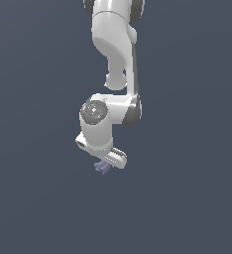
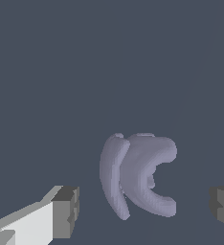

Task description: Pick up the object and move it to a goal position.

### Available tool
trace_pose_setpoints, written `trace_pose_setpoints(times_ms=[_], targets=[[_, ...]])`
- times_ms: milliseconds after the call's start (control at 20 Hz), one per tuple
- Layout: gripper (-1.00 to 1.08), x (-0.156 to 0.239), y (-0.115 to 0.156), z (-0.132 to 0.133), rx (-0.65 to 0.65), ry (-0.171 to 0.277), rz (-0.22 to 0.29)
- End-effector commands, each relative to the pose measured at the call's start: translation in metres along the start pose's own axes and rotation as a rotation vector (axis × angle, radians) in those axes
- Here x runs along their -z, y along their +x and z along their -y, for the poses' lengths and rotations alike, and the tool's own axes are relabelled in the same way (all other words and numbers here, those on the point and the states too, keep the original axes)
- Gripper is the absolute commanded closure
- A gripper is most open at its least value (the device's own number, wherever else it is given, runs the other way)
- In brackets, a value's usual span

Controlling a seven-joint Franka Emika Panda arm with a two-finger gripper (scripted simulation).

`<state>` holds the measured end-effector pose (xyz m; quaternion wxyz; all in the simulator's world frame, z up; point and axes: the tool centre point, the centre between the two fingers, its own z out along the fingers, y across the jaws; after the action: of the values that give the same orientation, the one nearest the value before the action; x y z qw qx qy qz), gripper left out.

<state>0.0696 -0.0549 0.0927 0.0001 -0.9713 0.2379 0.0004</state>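
The gripper [image 2: 145, 208] has its fingers spread wide apart. In the wrist view one grey pad [image 2: 66, 212] shows on one side and the other pad sits at the opposite border of the picture, with a clear gap on both sides of the object [image 2: 135, 174] that lies between them. Neither pad touches it.

In the exterior view the gripper [image 1: 109, 163] points down from the white arm [image 1: 113, 44], and the object [image 1: 101, 167] sticks out just below the fingers, partly hidden by them.

Around the hand the dark slate-grey floor [image 1: 187, 198] is flat and bare on every side, with wide room to move.

The object is a small lavender-grey lump with a dull surface. It has two curved lobes: one long, narrow and bent like a crescent, the other thicker and hooked like the letter C, joined at one end.
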Motion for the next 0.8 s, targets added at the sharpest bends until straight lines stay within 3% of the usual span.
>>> trace_pose_setpoints(times_ms=[0, 750], targets=[[-0.92, 0.000, 0.000, 0.000, 0.000, 0.000, 0.000], [-0.92, -0.051, 0.000, 0.000, -0.005, 0.000, -0.001]])
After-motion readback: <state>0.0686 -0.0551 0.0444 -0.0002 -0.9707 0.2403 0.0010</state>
